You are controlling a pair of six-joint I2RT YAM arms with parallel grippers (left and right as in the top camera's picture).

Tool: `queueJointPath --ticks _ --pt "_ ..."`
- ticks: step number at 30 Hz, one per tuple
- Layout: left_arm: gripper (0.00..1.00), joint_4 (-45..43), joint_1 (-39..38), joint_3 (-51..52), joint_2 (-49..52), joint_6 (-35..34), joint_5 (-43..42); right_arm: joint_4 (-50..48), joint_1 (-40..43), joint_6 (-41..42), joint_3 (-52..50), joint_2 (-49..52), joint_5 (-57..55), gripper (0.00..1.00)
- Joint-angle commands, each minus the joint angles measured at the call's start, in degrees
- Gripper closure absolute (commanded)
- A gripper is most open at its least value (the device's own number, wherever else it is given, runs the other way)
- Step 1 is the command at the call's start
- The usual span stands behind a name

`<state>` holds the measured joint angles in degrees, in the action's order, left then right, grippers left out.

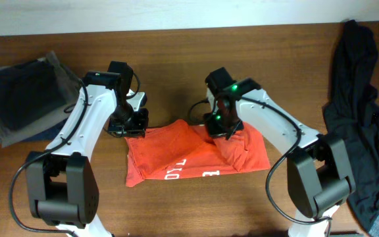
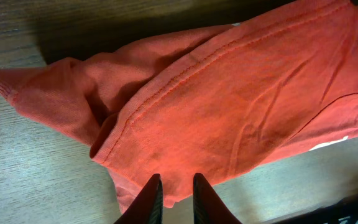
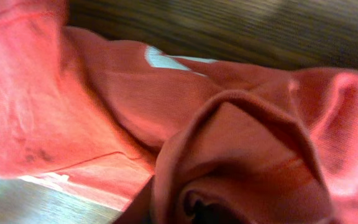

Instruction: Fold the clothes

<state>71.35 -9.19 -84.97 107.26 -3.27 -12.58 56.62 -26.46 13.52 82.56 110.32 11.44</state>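
T-shirt (image 1: 196, 157), red-orange, lies half-folded on mid-table (image 1: 176, 210), white lettering near front edge. Left gripper (image 2: 176, 180) at back left corner, fingers (image 2: 151, 200) close together, hovering above cloth. Right gripper (image 1: 221, 128) sunk in bunched cloth at back right; spread or clamped, cannot tell. Black garment (image 1: 357, 112) heaped far right, well apart. Dark folded pile (image 1: 22, 95) far left.
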Motion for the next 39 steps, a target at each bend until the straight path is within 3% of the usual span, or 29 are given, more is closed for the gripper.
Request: queueJointPath --ticks 1,3,6,13,15,23,31,39 --pt "0.83 0.1 -0.1 -1.1 -1.3 0.1 0.3 -1.2 -1.5 1.0 -0.4 -0.2 0.2 0.57" --pt "0.82 0.1 -0.2 -1.1 -1.3 0.0 0.3 -2.1 -1.8 1.0 -0.4 -0.2 1.9 0.43" --pt "0.82 0.1 -0.2 -1.1 -1.3 0.0 0.3 -4.5 -1.8 0.3 -0.4 -0.2 5.1 0.39" --pt "0.82 0.3 -0.2 -1.1 -1.3 0.0 0.3 -2.8 -0.5 -2.5 4.3 -1.3 5.2 0.41" --pt "0.82 0.7 -0.2 -1.1 -1.3 0.0 0.3 1.3 0.5 -2.2 6.5 -2.1 1.0 0.46" --pt "0.82 1.2 -0.2 -1.1 -1.3 0.0 0.2 15.1 6.4 5.1 7.2 -2.9 -14.2 0.46" --pt "0.82 1.5 -0.2 -1.1 -1.3 0.0 0.2 12.4 8.5 5.5 -1.5 -2.8 -14.0 0.47" --pt "0.82 1.6 -0.2 -1.1 -1.3 0.0 0.2 3.9 7.6 5.4 -10.9 -2.8 -6.2 0.48"
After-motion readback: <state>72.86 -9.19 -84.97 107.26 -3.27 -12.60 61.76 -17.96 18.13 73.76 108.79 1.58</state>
